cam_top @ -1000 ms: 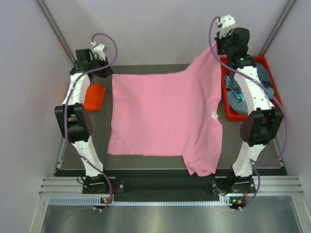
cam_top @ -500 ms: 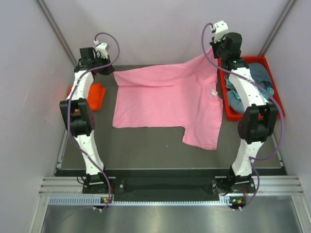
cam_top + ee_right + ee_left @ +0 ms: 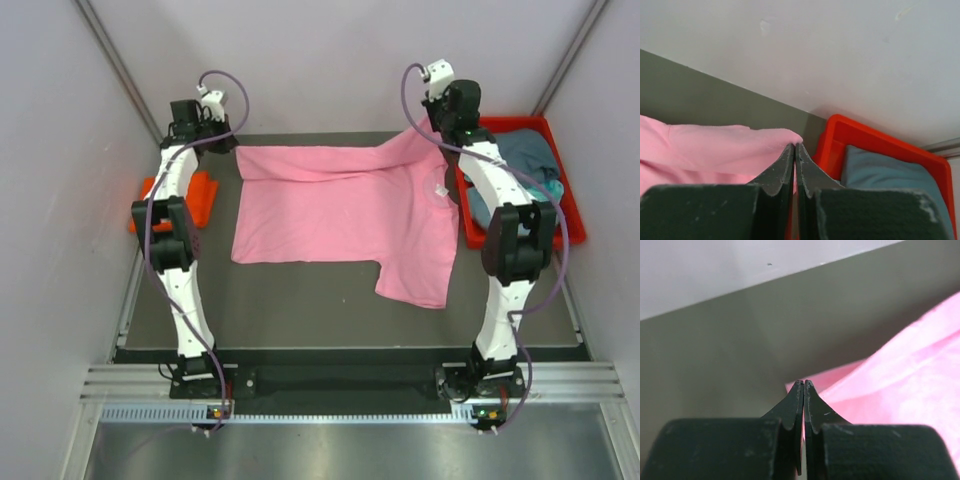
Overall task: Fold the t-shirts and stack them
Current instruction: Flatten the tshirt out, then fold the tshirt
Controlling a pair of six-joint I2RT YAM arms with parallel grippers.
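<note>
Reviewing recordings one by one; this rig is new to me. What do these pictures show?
Two robot arms stand at the near edge of a dark table. One picture looks down from above; the other two come from wrist cameras. A light pink cloth t-shirt lies spread on the table; the left pincer and right pincer are each shut on its far edge. A bright orange cloth shirt lies left; a red plastic tray holding grey-blue cloth sits right.

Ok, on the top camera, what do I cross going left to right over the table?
orange t-shirt → pink t-shirt → red tray, with a grey-blue t-shirt lying inside it. Both arms overlap these things, so they are left out of the order.
</note>
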